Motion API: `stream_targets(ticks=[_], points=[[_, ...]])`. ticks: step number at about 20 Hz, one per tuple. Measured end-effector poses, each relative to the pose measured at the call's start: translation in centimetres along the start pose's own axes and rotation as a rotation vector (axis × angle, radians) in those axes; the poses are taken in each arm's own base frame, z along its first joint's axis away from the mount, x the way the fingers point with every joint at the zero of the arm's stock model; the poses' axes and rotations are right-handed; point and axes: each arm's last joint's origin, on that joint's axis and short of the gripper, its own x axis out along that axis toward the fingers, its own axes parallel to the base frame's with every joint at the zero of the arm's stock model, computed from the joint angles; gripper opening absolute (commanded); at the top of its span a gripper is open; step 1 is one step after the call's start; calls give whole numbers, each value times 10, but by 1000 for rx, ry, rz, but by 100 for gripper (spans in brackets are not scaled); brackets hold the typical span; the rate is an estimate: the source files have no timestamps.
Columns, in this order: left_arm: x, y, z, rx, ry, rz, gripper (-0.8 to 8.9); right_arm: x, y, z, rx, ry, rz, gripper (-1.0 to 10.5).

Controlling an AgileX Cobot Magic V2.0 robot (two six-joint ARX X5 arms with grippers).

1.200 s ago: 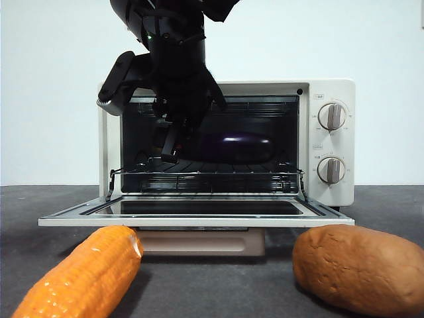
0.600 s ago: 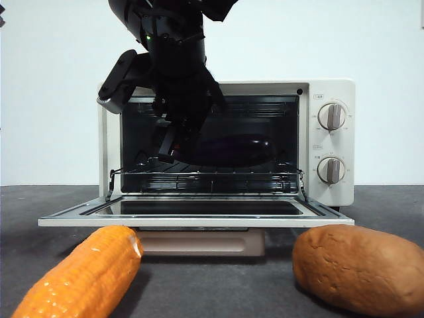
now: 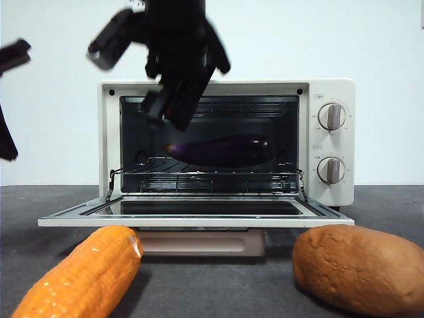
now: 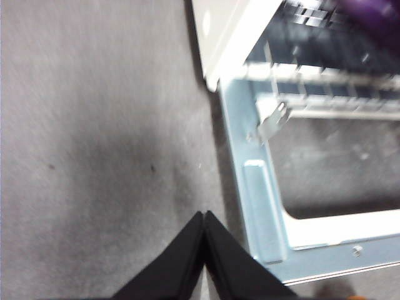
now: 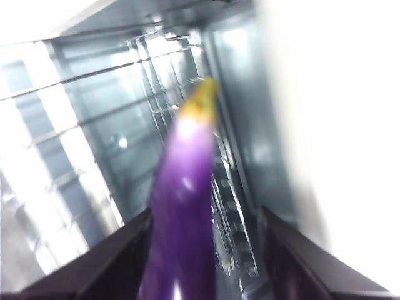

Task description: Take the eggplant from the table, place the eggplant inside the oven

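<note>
On the far left of the front view a black arm tip shows at the edge; the left gripper [image 4: 203, 250] hangs over the table [image 4: 94, 156] beside the open door, jaws pressed together and empty. Next, an orange corn cob [image 3: 83, 275] lies in front of the oven [image 3: 324, 89]. Above the oven's mouth hangs the right gripper [image 3: 169, 109], tilted, jaws spread and holding nothing. Below it, the eggplant [image 3: 222, 150] lies lengthwise on the wire rack [image 3: 205, 175] inside the oven: glossy, dark purple, a pale yellowish stem end showing in the right wrist view [image 5: 187, 206] between the spread jaws. At the right, a brown lump [image 3: 361, 268] rests on the table.
</note>
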Motion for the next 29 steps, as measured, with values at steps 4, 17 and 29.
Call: stream_targets(ticks=[4, 17, 29], points=[[34, 6, -4, -4, 111, -19, 6, -51, -13, -10, 71, -33, 218, 253], [86, 40, -23, -155, 351, -230, 6, -192, -80, -74, 236, -223, 573, 4], [92, 50, -29, -222, 405, -450, 5, -249, -124, -123, 359, -421, 499, 4]])
